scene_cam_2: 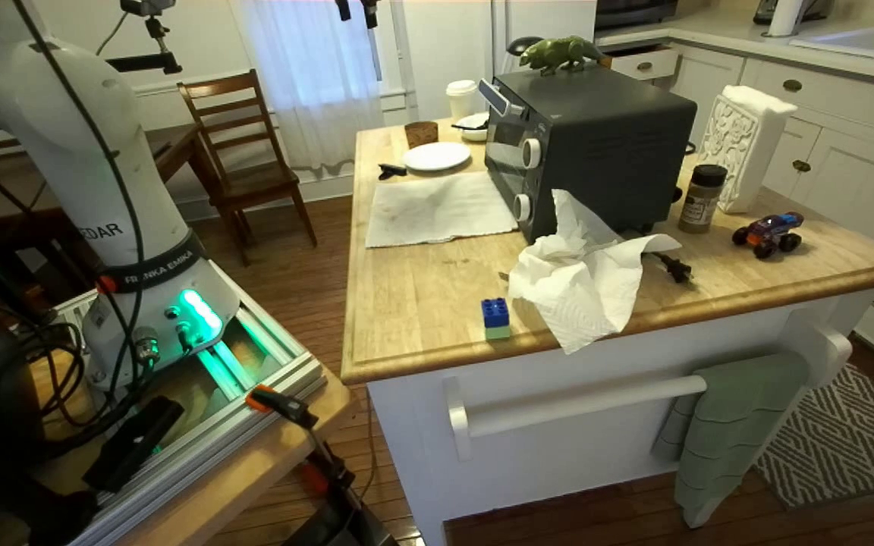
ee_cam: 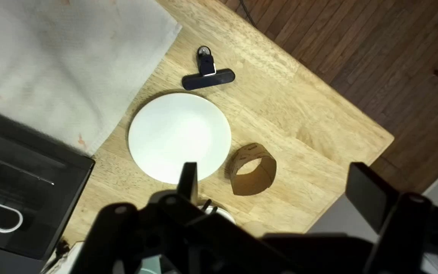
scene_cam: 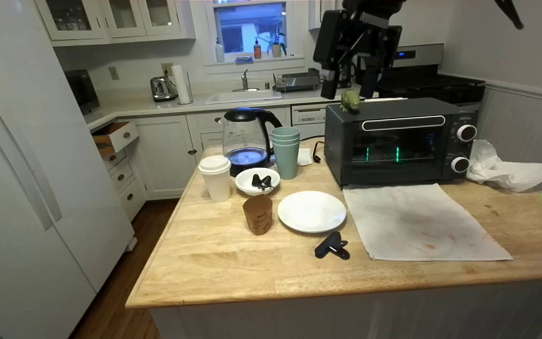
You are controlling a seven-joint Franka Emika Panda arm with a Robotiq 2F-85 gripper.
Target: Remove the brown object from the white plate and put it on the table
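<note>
The brown object is an open brown paper-like sleeve (scene_cam: 258,217). It stands on the light-wood table (scene_cam: 224,268) beside the round white plate (scene_cam: 312,212), apart from it. Nothing lies on the plate. In an exterior view the sleeve (scene_cam_2: 421,135) stands behind the plate (scene_cam_2: 437,157). In the wrist view the sleeve (ee_cam: 255,180) is right of the plate (ee_cam: 177,133), on the table (ee_cam: 299,114). My gripper (scene_cam: 349,85) is open and empty, high above the table. In the wrist view the sleeve shows between the spread fingers of my gripper (ee_cam: 274,169).
A black clip (scene_cam: 332,246) lies before the plate. A white bowl (scene_cam: 243,190) with dark contents, white cup (scene_cam: 217,181), green cups (scene_cam: 286,155) and kettle (scene_cam: 247,136) stand behind. A toaster oven (scene_cam: 398,146) bears a green toy (scene_cam_2: 558,53); a pale sheet (scene_cam: 426,226) lies in front.
</note>
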